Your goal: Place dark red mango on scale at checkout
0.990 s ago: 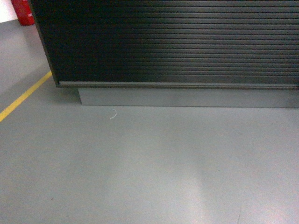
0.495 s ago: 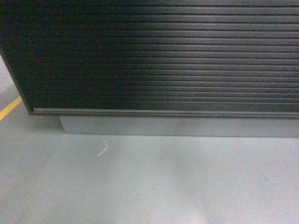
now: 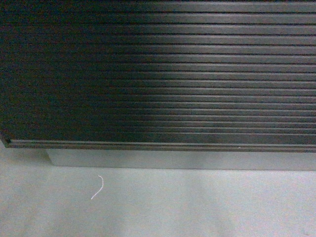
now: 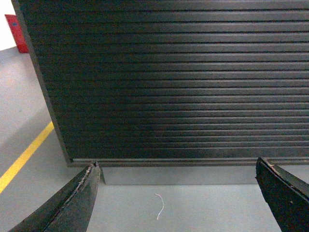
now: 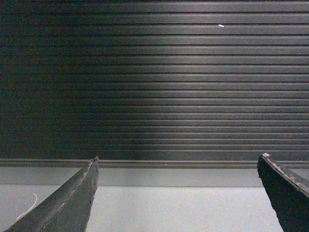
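1. Mango and scale are both out of every view; neither claw holds anything.
2. Left claw [image 4: 176,193] and right claw [image 5: 176,193] gape wide, empty.
3. Checkout [image 3: 158,74] front fills the upper two thirds of the head view, floor still showing before it: no bump looks near.
4. White thread [image 3: 98,188] lies on the grey floor [image 3: 197,207]; yellow line [image 4: 24,157] at left.

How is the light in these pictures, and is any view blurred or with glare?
Head view: dim and slightly soft; the ribbed counter front is lit in the middle and dark at left. Left wrist view: sharper, an even sheen on the ribs, the open left gripper in shade. Right wrist view: a pale band of light across the panel, one small bright speck, the right gripper open and dark.
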You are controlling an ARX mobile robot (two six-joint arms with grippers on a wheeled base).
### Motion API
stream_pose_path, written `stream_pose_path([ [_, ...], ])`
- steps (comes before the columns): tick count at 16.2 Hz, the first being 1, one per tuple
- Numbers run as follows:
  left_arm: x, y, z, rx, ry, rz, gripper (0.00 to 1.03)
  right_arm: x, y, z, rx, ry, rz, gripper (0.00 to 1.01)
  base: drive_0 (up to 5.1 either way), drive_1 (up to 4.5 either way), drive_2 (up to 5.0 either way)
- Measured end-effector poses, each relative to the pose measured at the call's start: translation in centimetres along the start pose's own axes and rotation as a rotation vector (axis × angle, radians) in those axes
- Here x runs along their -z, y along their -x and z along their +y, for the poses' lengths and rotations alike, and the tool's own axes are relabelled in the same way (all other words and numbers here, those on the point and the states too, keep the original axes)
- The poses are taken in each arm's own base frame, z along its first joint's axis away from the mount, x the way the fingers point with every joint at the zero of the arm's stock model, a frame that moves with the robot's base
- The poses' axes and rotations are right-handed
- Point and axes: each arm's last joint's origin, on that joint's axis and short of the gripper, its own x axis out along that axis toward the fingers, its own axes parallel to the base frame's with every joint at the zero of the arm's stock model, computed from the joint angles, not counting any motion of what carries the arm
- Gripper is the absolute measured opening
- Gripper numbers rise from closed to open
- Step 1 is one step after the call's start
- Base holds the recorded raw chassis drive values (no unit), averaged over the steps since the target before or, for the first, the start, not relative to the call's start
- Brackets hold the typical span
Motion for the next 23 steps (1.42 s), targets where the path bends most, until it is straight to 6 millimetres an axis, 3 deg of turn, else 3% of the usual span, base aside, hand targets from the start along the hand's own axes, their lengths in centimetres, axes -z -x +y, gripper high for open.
stream_pose_path([
  [7,0.0,0.0,0.0,-0.001,0.0,0.0,0.98,0.01,0.0,0.0,0.0,0.0,0.001,0.98,0.0,4.29,-4.3],
  [23,0.01,0.0,0.0,-0.001,0.0,0.001,0.98,0.01,0.0,0.0,0.0,0.0,0.001,0.98,0.0,0.0,0.0],
])
